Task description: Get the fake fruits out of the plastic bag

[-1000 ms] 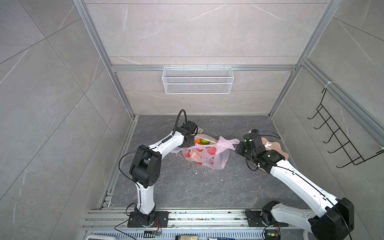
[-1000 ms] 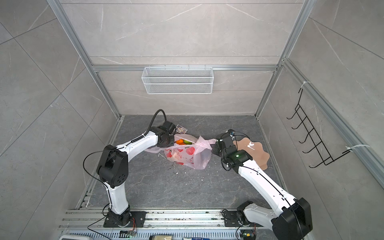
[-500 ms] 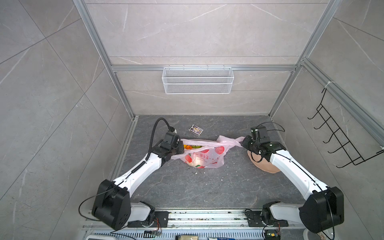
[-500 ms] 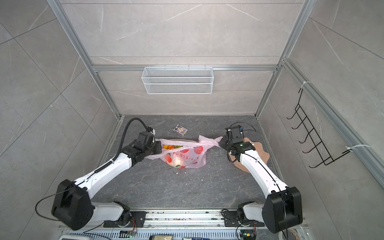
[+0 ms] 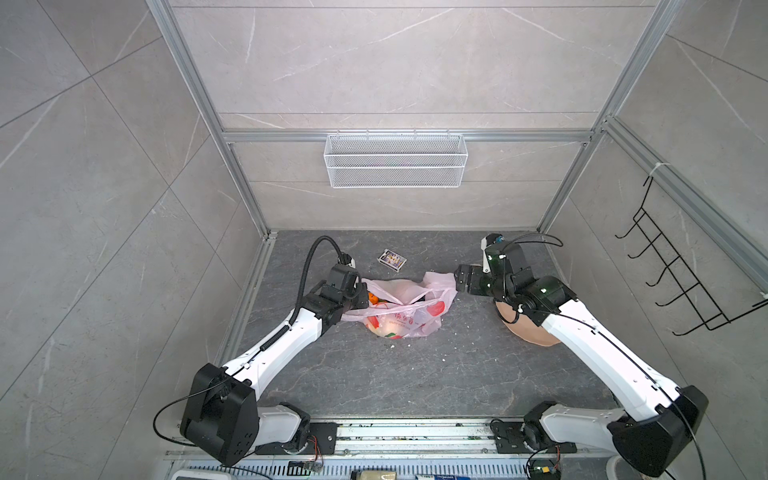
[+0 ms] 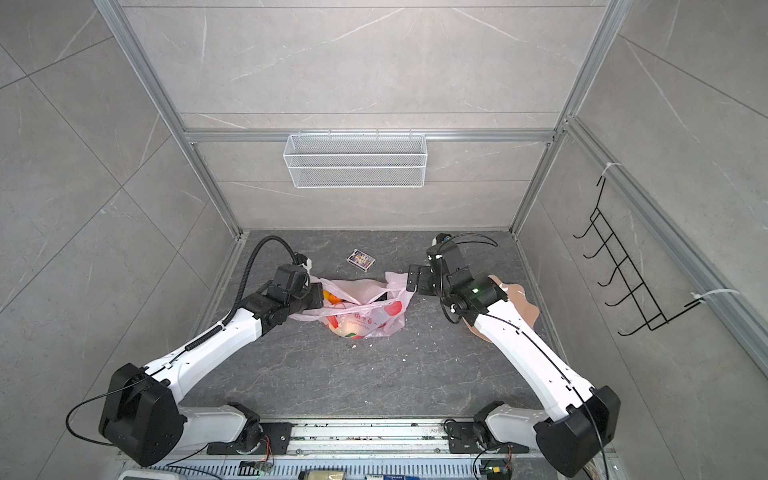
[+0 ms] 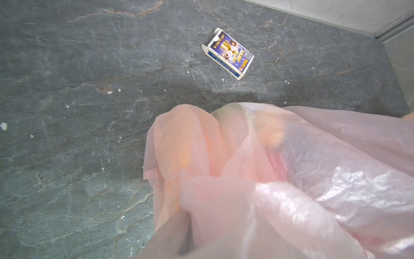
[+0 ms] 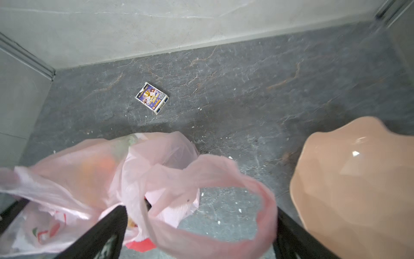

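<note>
The plastic bag (image 5: 401, 320) starts right in the jaws of the left gripper (image 5: 360, 300); those jaws are closed tight on a bunched fold of its pink film, which fills the near part of the left wrist view; just past them, inside the bag's mouth, an orange one of the fake fruits (image 5: 374, 298) shows in both top views, with more colour showing dimly through the film beyond; from there the bag runs away from the left jaws straight toward the right gripper (image 5: 460, 283), so its long axis lies along the line between the two. The right jaws stand wide apart and grip nothing; in the right wrist view a loop handle (image 8: 267, 201) of the bag sags across the gap between the two black fingers (image 8: 107, 228), though whether it touches them I cannot tell; the fruits lie beyond that loop, out in front of the right jaws and toward the left arm. To my eye the left arm is nearer the fruit but is busy pinning the bag, so the free right arm looks the one to reach in, along the bag's length and through its mouth; the slack handle in the way could snag. Off to the side of the right jaws sits a peach plate (image 8: 358, 190); further out from both jaws lies a small card box (image 5: 392, 259), well apart from the bag.
</note>
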Motion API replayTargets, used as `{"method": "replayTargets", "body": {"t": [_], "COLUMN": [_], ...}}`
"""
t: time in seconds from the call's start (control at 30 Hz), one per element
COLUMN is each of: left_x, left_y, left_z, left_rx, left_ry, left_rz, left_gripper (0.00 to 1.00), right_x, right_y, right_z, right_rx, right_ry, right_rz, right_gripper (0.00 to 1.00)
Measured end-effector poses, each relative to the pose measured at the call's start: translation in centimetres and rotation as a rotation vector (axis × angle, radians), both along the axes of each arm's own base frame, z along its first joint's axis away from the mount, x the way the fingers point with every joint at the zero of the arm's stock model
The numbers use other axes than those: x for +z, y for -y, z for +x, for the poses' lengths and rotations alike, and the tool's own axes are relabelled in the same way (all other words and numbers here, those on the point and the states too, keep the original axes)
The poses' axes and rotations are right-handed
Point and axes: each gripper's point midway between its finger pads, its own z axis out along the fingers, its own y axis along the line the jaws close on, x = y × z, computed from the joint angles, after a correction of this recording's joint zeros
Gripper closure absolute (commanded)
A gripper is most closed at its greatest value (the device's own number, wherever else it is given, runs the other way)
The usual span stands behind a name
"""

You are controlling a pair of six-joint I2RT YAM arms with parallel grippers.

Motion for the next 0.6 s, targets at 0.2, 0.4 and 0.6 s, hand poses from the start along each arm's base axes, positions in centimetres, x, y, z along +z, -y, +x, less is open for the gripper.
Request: {"method": "replayTargets", "body": {"t": [0.2, 0.4, 0.6], "left_x": [0.0, 0.0, 0.1], "left_y": [-0.5, -0.5, -0.5], "left_z": [0.2, 0.2, 0.1], "left_rx": [0.024, 0.03, 0.032], "left_ry": [0.003, 0.003, 0.004], "left_rz": [0.017, 0.013, 0.012], "left_gripper": [1.0, 1.0, 1.0], "right_x": [6.0, 3.3, -2.1], "right_y": [-1.8, -7.9, -9.4], "right_z": [-3.0, -3.5, -2.0], "right_rx": [0.129, 0.352, 0.471], "right_ry": [0.154, 0.127, 0.009], "right_rz": [-0.251, -0.57, -0.727], "right_gripper": [0.0, 0.0, 0.0]}}
